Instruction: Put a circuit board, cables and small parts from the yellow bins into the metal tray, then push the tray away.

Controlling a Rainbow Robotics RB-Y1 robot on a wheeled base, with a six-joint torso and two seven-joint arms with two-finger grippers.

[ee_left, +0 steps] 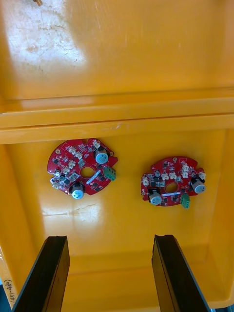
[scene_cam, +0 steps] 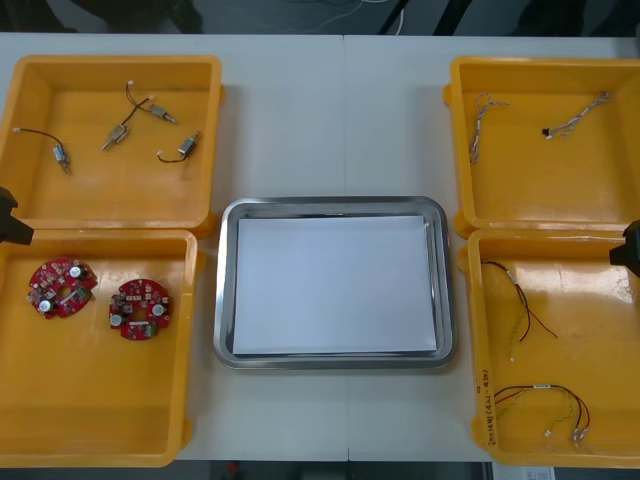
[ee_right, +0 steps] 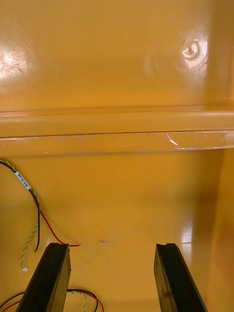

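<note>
Nothing of the task is done, as far as the pictures show. The shiny rectangular metal tray point(scene_cam: 333, 204), white inside, stands bare in the middle of the light worktop point(scene_cam: 300, 120), between the yellow bins.

The two round red circuit boards point(scene_cam: 61, 287) lie flat in the near left yellow plastic bin point(scene_cam: 90, 400), side by side and a little apart. They carry small grey cylinders and a green connector each. The small metal parts with thin black wires point(scene_cam: 120, 135) are scattered in the far left yellow bin point(scene_cam: 110, 195). The pale twisted cables point(scene_cam: 580, 118) are in the far right yellow bin point(scene_cam: 540, 190). The red, black and yellow cables point(scene_cam: 545, 400) are in the near right yellow bin point(scene_cam: 590, 330).

The left end effector point(ee_left: 109, 239) hangs over the boards' bin, its black fingers spread apart and grasping nothing, and both boards lie just ahead of them. The right end effector point(ee_right: 112, 246) is also released and hovers over the near right bin, with a cable beside one finger.

All picking and the push of the tray are left. Probably a board comes first.
</note>
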